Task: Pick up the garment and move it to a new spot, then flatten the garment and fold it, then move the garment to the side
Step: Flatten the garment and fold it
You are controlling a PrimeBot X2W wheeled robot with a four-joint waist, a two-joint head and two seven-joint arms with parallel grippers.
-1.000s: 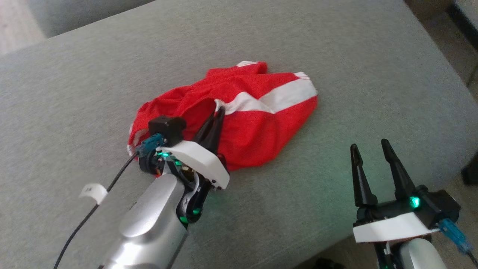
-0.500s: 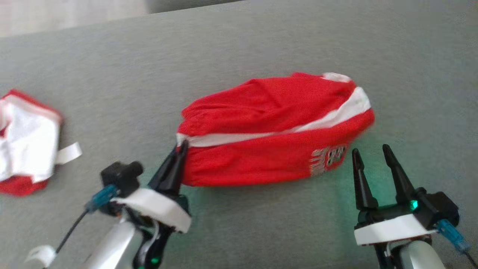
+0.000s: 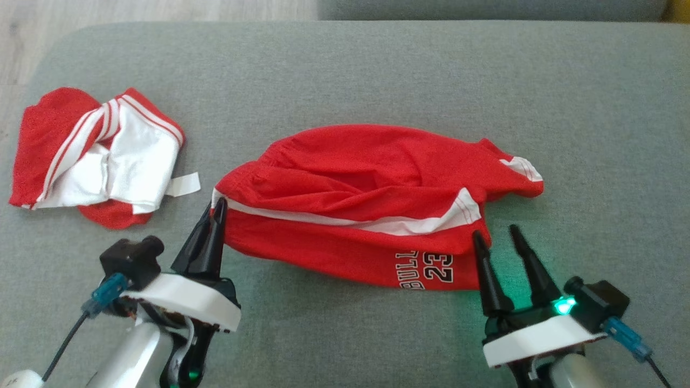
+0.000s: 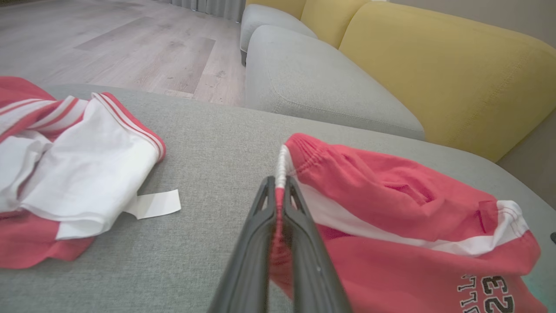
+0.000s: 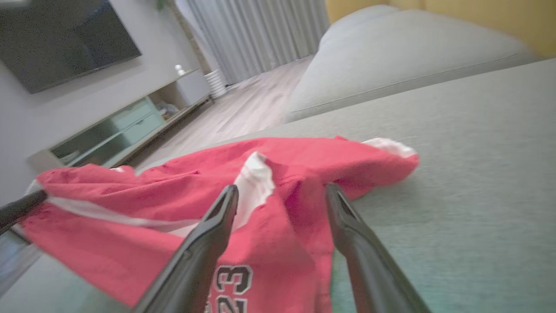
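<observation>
One red garment (image 3: 350, 172) | left fingers (image 3: 212, 234) clamped on its edge; right fingers (image 3: 486, 272) spread, empty

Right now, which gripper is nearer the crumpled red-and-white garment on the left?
Left. The left gripper sits right of the red-and-white garment, jaws shut on the red shorts; the right gripper is open at the shorts' far end.

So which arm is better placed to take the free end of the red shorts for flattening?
Right. The right end effector is open at the numbered hem of the red shorts; the left end effector is shut on their waistband corner.
</observation>
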